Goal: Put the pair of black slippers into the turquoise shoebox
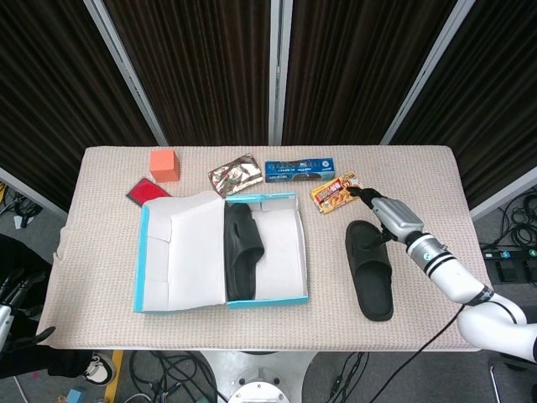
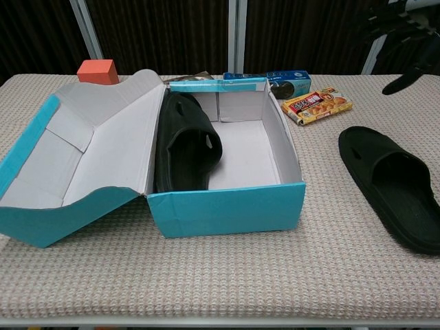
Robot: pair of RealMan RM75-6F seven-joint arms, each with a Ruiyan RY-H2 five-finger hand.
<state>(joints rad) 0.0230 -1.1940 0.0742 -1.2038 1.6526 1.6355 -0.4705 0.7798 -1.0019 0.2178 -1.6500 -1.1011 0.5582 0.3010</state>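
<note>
Two slippers: one black rubber slipper (image 1: 242, 262) stands on its edge inside the box against the left wall; the other black rubber slipper (image 1: 369, 269) lies flat on the bench, right of the box and well apart from it
Shoebox: turquoise cardboard shoebox (image 1: 285, 298) with white inside, open, its lid (image 1: 180, 252) folded out to the left
Right hand: the black-fingered right hand (image 1: 379, 211) hovers above the toe end of the loose slipper, fingers spread, holding nothing; in the chest view it shows only at the top right corner (image 2: 399, 27)
Left hand: partly seen at the left edge of the head view
Bench: beige woven-cloth bench (image 1: 419, 176)
Behind the box: orange cube (image 1: 164, 164), red flat packet (image 1: 143, 191), shiny foil snack bag (image 1: 235, 175), long blue biscuit box (image 1: 299, 170), yellow-and-red snack packet (image 1: 336, 191), all along the far side
Snack packet: lies just left of the right hand's fingertips
</note>
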